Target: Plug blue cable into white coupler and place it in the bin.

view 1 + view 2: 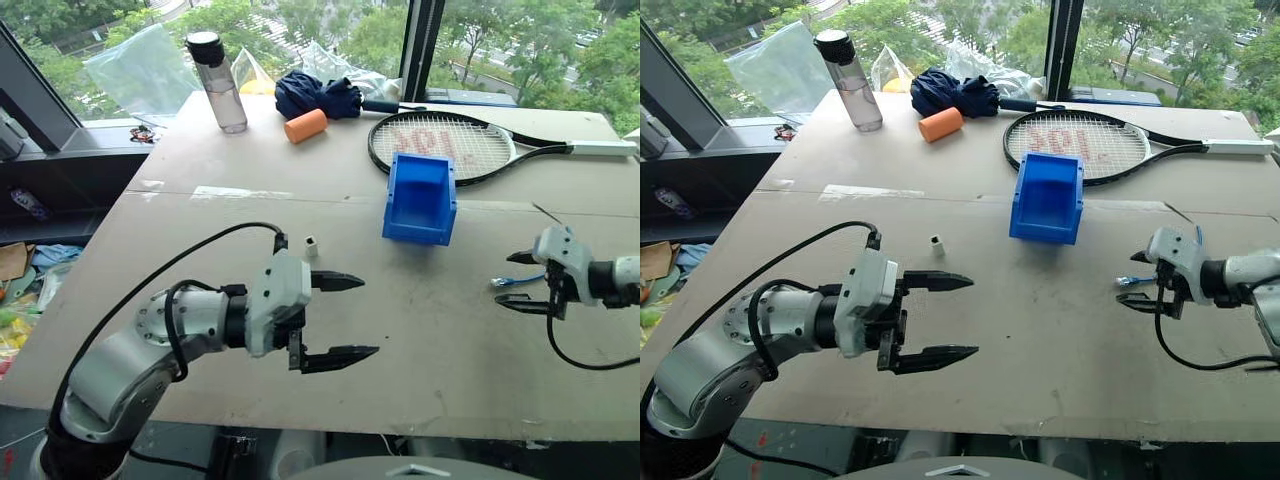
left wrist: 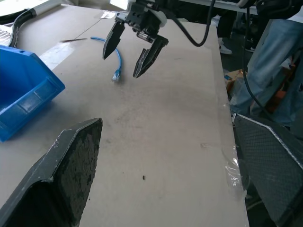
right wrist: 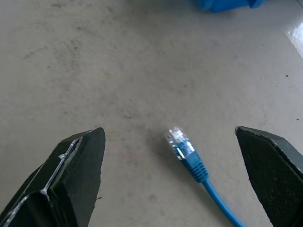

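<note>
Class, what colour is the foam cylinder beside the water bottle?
Orange foam cylinder; left eye view shows it best.

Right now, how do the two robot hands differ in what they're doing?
The right gripper hangs over the blue cable, plug between its open fingers; the left gripper hangs over bare table. The right tilts downward; the left points sideways. Both are open and hold nothing.

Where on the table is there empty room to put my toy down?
The table is bare between the left hand and the right hand, in front of the bin. It is crowded at the back: bottle, orange cylinder, dark cloth bundle and racket.
</note>
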